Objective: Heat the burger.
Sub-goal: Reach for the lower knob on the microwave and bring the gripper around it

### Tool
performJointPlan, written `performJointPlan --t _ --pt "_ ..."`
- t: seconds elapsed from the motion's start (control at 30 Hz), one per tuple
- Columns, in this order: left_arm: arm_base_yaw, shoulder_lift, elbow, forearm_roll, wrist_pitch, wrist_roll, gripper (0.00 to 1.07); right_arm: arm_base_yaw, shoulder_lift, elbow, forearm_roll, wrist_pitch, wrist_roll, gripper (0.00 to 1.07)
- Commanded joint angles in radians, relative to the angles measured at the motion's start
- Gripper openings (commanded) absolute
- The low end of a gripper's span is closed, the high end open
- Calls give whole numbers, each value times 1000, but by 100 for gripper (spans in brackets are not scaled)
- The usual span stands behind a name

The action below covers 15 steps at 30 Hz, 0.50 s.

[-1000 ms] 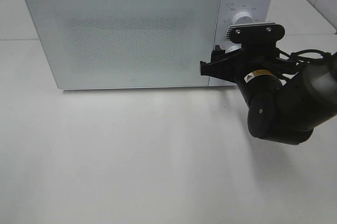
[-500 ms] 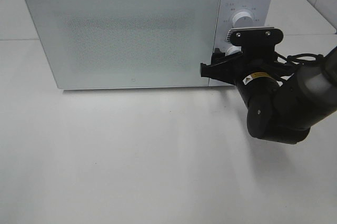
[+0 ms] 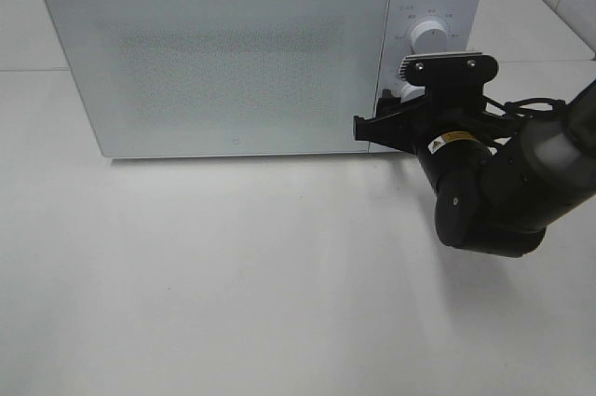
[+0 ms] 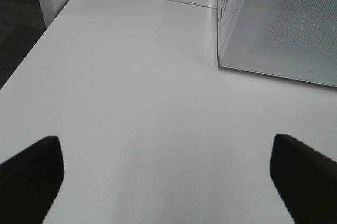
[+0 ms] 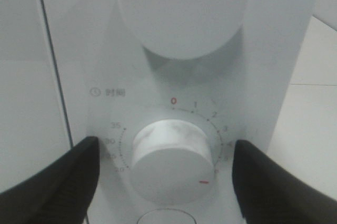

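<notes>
- My right tool (image 5: pixel 163 147) has sunk a little down the control panel of the microwave (image 3: pixel 233 61) over the last second; the wrist bracket now sits lower, so more of the upper dial (image 3: pixel 430 34) shows above it in the high view.
- Its fingers (image 5: pixel 63 182) are parted and stand either side of the timer dial (image 5: pixel 171 166), with a gap on each side; nothing is gripped yet.
- I read this as lining up on the timer; the door (image 3: pixel 223 135) is shut, so setting the time looks like the step in hand.
- The burger appears in no view; the frosted door hides the cavity, so I can only suppose it sits inside.
- The right wrist view alone gives the detail: a red zero at the top of the scale, and a red mark on the knob pointing well off that zero; the high view hides this dial behind the arm.
- The high view alone shows the whole oven on the bench (image 3: pixel 233 275) and the closed door.
- The left wrist view shows my left tool (image 4: pixel 166 145) spread wide over bare bench, beside the oven's corner, holding nothing.
</notes>
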Motion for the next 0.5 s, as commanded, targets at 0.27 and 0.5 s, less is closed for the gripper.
performJointPlan --t 0.27,0.5 --pt "0 -18 -2 -5 -3 1 100 -4 -4 -11 -10 -99 -3 42" --pt "0 -18 -2 -5 -3 1 100 -4 -4 -11 -10 -126 -11 14"
